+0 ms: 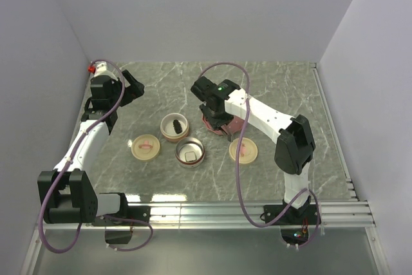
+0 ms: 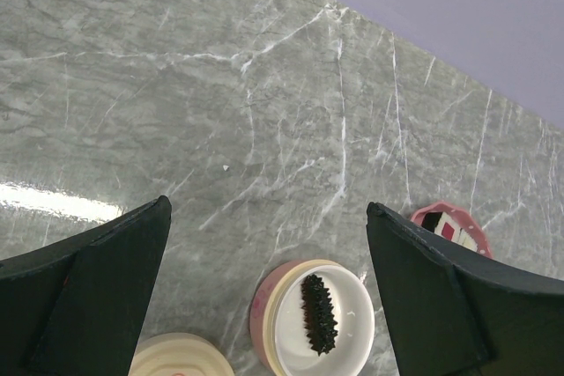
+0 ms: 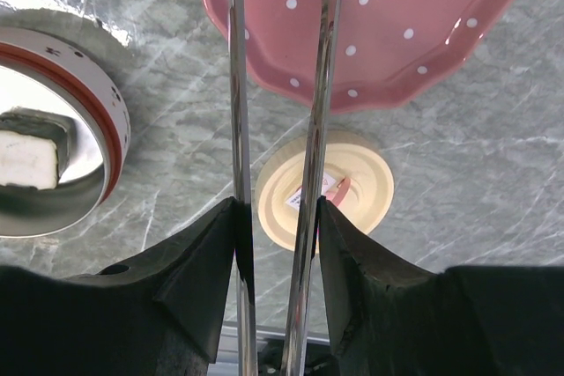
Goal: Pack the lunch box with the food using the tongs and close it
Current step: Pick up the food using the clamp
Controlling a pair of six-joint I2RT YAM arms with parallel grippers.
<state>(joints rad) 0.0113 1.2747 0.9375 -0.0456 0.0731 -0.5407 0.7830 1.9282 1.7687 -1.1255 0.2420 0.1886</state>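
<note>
Your right claw (image 3: 278, 209) is half closed and pinching the tongs (image 3: 236, 85). Each black finger presses on the outside of one thin, polished metal arm. The two arms run forward side by side with a gap between them, not squeezed together. They reach out over the pink polka-dot plate (image 3: 379, 33), a glossy dish with a scalloped rim, and their tips run off the top of the wrist view.

Your left claw (image 2: 269, 207) is spread wide, gripping and touching nothing, and it hangs above the grey, white-veined marble counter (image 2: 176, 85).

As for the food, a dark spiky piece (image 2: 318, 314) lies lengthwise in the round pink tub (image 2: 260, 314), which has a smooth white lining. A white piece (image 3: 22, 160) on a dark base sits inside the round steel tin (image 3: 113, 125), which is shiny inside and has a red rim.

Both containers stand open on the counter, with the tub just behind the tin. A flat cream lid (image 3: 370, 191) with a small pink tab lies beside the plate. A second cream lid (image 1: 145, 147) lies on the tin's other side.
</note>
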